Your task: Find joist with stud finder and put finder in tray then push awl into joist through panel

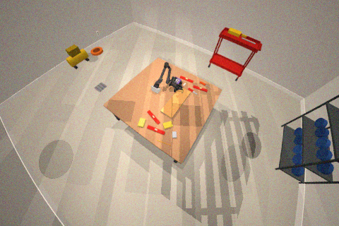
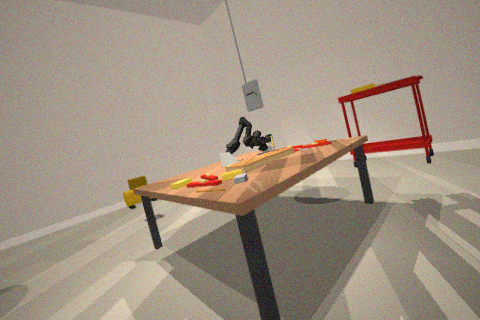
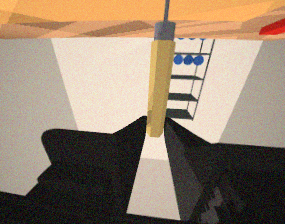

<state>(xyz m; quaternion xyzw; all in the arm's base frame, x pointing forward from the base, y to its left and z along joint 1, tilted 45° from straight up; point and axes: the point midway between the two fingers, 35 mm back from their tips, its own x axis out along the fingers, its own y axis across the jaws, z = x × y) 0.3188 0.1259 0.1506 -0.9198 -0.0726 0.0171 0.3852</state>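
Note:
My gripper is shut on the awl by the end of its yellow handle. In the wrist view the awl's grey collar and thin shank point toward the panel; the tip is out of view. The panel lies flat on the table, and the gripper is near its far end, above it. I cannot tell whether the tip touches the panel. A purplish patch shows beside the gripper in the top view; I cannot make out the stud finder or the tray there.
Red bars and an orange piece lie beyond the panel's far end. Near its other end lie two more red bars, yellow blocks and a grey block.

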